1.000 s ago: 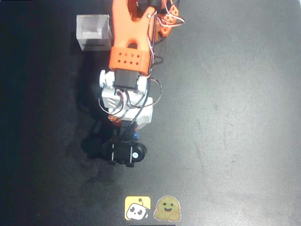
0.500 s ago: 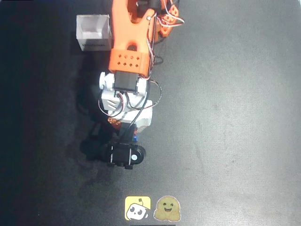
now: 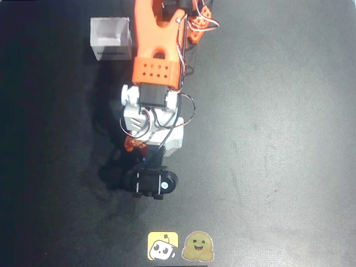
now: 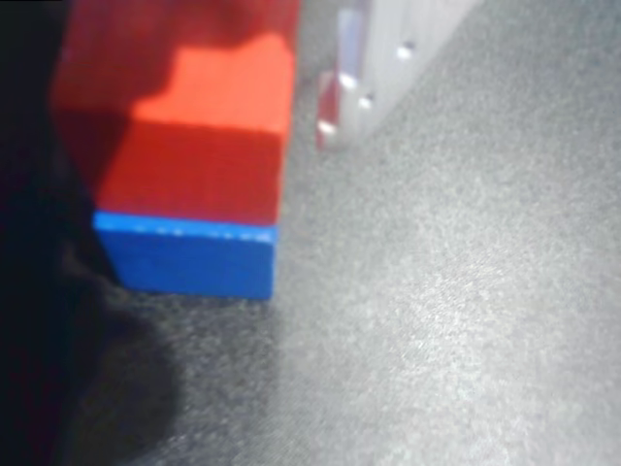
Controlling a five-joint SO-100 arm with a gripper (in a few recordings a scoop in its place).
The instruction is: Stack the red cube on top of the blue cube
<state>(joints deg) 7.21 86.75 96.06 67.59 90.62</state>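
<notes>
Item: red cube (image 4: 194, 126), seen in the wrist view seated directly on the blue cube (image 4: 184, 254), faces flush along the near and right edges, the pair resting on the dark speckled desk (image 4: 446, 320). The stack appears complete; the placement is judged to serve the task's end state, with the red cube square enough on the blue one to stand unaided. One pale finger (image 4: 374, 68) of the gripper is seen just right of the red cube with a narrow strip of desk between them; the opposite side is lost in shadow, so whether the gripper is gripping the red cube or has let go cannot be told. In the overhead view the gripper (image 3: 146, 158) is hidden beneath the orange-and-white arm (image 3: 157, 67) and the black camera module (image 3: 153, 182), and the cubes lie under it, mostly unseen. Also catalogued: a white open box (image 3: 110, 38) at upper left, well apart from the stack, and two stickers at the bottom edge, a yellow square with a cartoon face (image 3: 162, 246) and a smiling tan figure (image 3: 198, 246). No legible writing or brand names are present.
</notes>
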